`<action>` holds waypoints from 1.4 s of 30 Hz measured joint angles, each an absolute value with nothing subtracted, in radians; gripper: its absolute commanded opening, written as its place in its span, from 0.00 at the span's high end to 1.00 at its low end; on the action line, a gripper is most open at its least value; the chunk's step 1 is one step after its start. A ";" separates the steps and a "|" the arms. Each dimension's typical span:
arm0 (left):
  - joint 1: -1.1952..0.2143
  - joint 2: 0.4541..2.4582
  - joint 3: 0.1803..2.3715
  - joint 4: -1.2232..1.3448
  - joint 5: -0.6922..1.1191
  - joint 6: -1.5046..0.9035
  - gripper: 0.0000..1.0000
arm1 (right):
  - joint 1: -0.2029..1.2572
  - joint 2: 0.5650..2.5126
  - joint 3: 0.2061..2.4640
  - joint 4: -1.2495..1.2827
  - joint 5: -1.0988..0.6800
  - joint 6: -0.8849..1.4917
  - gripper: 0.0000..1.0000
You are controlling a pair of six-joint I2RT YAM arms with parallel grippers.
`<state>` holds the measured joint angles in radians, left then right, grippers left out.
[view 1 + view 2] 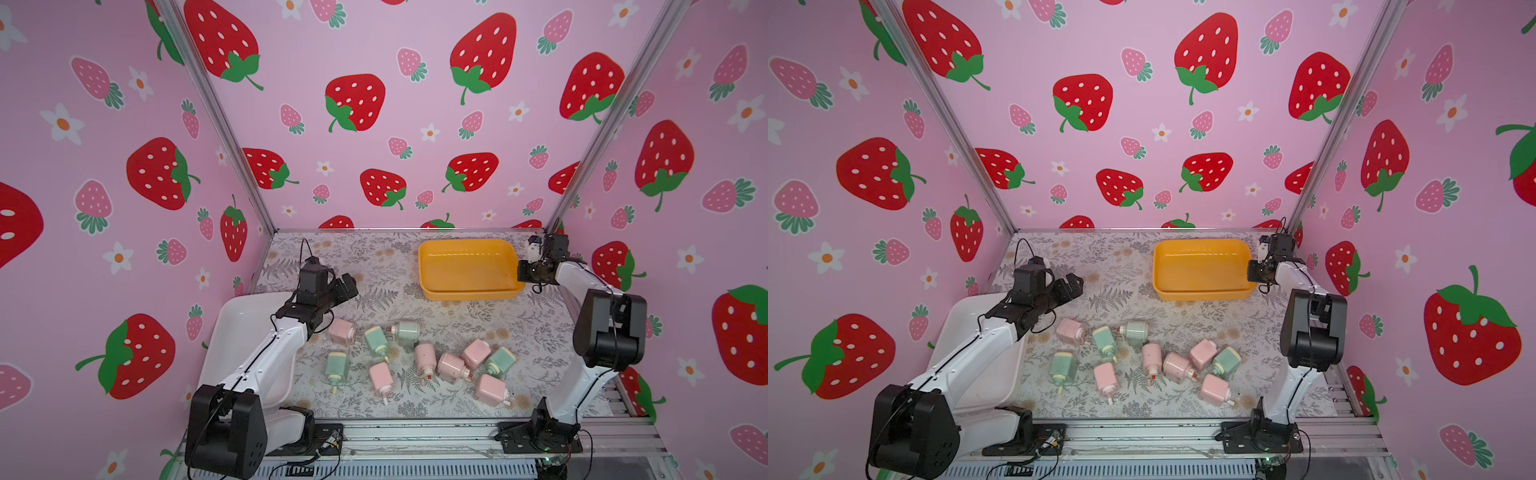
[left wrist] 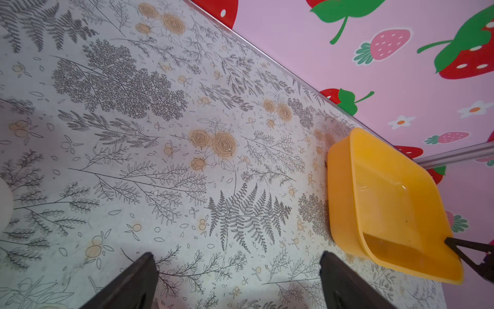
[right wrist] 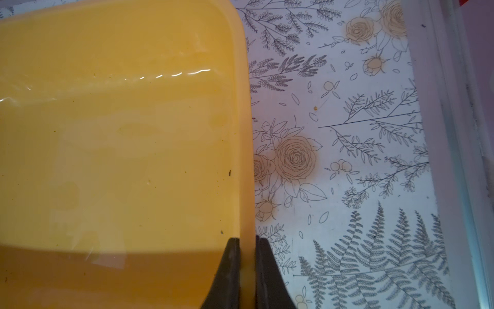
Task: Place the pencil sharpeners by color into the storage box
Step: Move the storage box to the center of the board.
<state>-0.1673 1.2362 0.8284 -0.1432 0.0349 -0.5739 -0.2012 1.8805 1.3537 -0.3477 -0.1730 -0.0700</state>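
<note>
Nearest you, ten pencil sharpeners (image 1: 424, 358) lie scattered on the floral table (image 1: 386, 270), all of them on the near side of the yellow storage box (image 1: 468, 296). Six are pink and four are green. Most lie on their sides, and in both top views a knot of them touches below the box's right-hand end (image 1: 1202, 354).

To the left of the yellow box, and nearer you than it, a white tray (image 1: 232, 332) sits at the table's edge.

Farther back, your left gripper (image 1: 349, 286) hovers above the table, well to the left of the yellow box. Its fingers are spread wide, and the left wrist view shows only tablecloth in the gap (image 2: 236, 256), with the box off to one side (image 2: 344, 203).

At the far right, your right gripper (image 1: 521, 270) is closed on the right-hand rim of the yellow box. The right wrist view has the two black fingers pinching that rim (image 3: 247, 240), one inside the wall (image 3: 240, 133) and one outside
</note>
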 measured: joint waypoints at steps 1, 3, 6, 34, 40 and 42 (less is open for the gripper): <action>-0.167 1.230 0.828 -0.147 0.026 -0.574 0.00 | -0.207 1.895 1.361 -0.346 -0.174 -0.079 1.00; -0.167 1.221 0.828 -0.161 0.002 -0.574 0.01 | -0.215 1.919 1.377 -0.343 -0.175 -0.096 1.00; -0.167 1.207 0.823 -0.176 -0.032 -0.574 0.01 | -0.220 1.946 1.397 -0.322 -0.186 -0.119 1.00; 0.005 1.206 0.790 -0.310 -0.291 -0.746 0.00 | -0.208 1.698 1.294 -0.261 -0.176 0.065 0.00; 0.065 1.355 0.889 -0.372 -0.369 -0.852 0.00 | -0.122 1.498 1.214 -0.236 -0.292 0.251 0.00; 0.097 1.400 0.928 -0.381 -0.374 -0.878 0.00 | -0.049 1.441 1.153 -0.223 -0.323 0.287 0.00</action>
